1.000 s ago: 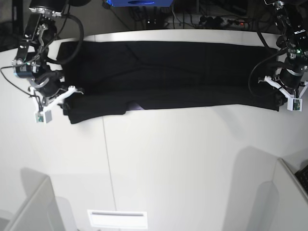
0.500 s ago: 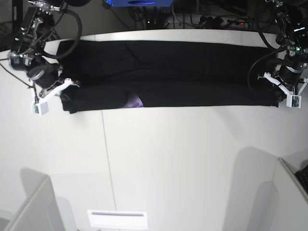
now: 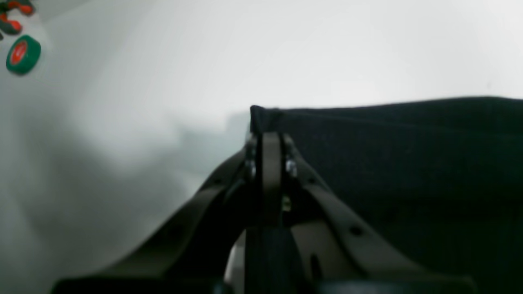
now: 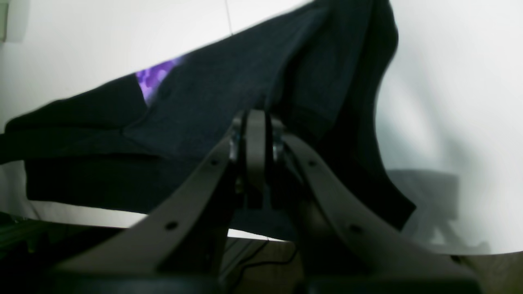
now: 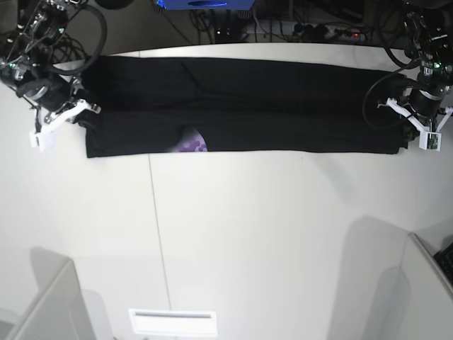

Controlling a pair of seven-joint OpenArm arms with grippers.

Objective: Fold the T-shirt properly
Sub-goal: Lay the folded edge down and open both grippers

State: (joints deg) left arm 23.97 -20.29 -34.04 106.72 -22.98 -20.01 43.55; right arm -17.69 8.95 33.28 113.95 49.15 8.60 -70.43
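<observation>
Lengthwise across the far part of the desk [image 5: 233,241] the T-shirt [image 5: 283,106] is stretched, each short end pinched by a closed tool, left tool [image 5: 417,131] and right tool [image 5: 67,117].

Black T-shirt [image 5: 283,106], purple print patch [image 5: 190,145]
</observation>
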